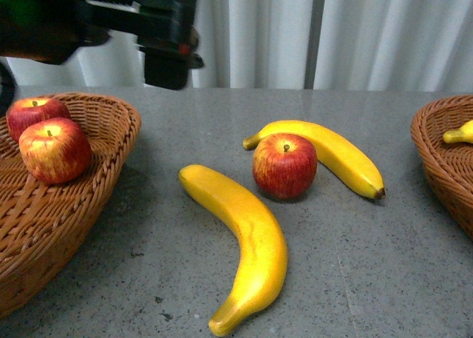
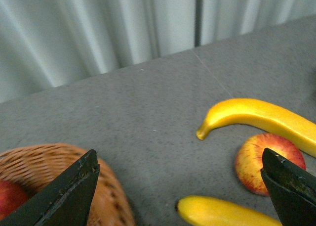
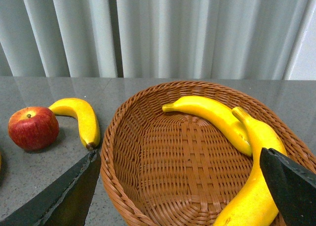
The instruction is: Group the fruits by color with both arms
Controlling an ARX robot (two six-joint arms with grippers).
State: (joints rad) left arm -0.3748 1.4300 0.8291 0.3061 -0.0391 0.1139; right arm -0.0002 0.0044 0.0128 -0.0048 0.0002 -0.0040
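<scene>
Apple (image 1: 284,166) — last red one loose; lies on the grey table (image 1: 384,271) just beside the far banana (image 1: 325,154), with the near banana (image 1: 244,242) in front. Belongs by colour with the two apples (image 1: 55,149) in the left basket (image 1: 111,120); the loose bananas, with the pair of bananas (image 3: 212,114) in the right basket (image 3: 143,132). Left gripper (image 2: 178,161): jaws wide apart, empty, raised over the table between left basket and apple — likely set for a reach to that apple. Right gripper (image 3: 177,159): spread too, holding nothing, hovers above the right basket, seemingly free to fetch a banana.
</scene>
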